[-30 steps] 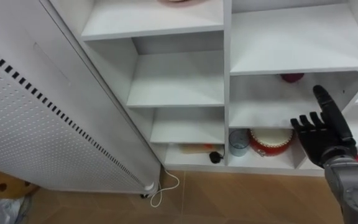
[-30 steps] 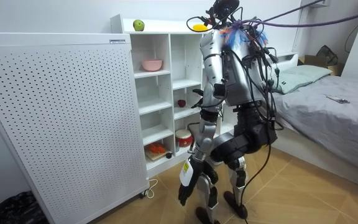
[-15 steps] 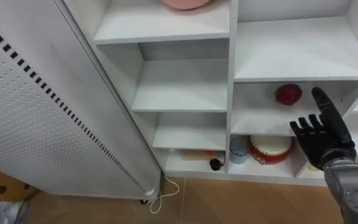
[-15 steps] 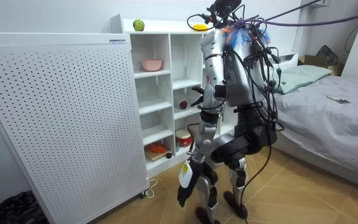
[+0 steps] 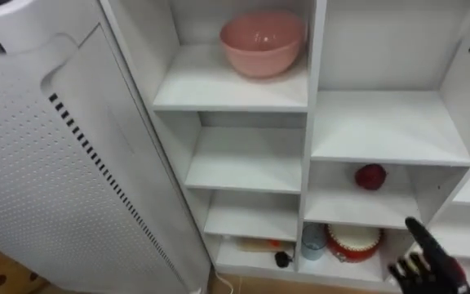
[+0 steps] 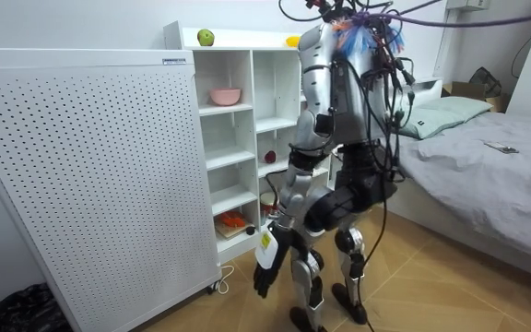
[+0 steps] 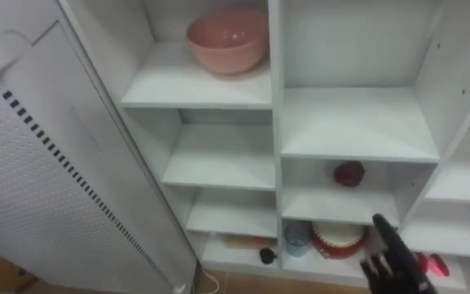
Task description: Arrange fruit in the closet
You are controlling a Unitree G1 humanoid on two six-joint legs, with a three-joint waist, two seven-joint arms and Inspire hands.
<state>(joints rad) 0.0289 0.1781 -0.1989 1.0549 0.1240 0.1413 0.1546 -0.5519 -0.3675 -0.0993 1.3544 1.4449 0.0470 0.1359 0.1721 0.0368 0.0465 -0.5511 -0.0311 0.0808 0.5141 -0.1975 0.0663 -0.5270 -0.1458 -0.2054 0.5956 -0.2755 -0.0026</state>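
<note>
I am standing in front of the white closet [image 5: 243,159], looking down into its shelves. I am holding my right hand [image 5: 431,263] low at the right of my view, with the fingers straight and spread, gripping nothing. The red apple [image 5: 370,176] is sitting alone on a shelf in the right column, above my hand and apart from it. One shelf below, a red pot [image 5: 353,242] and a blue cup [image 5: 312,242] are standing side by side. A pink bowl [image 5: 263,41] is resting high in the left column. In the room view a green apple [image 6: 206,37] is lying on top of the closet, and my left hand [image 6: 264,272] is hanging by my leg. Its state I cannot tell.
</note>
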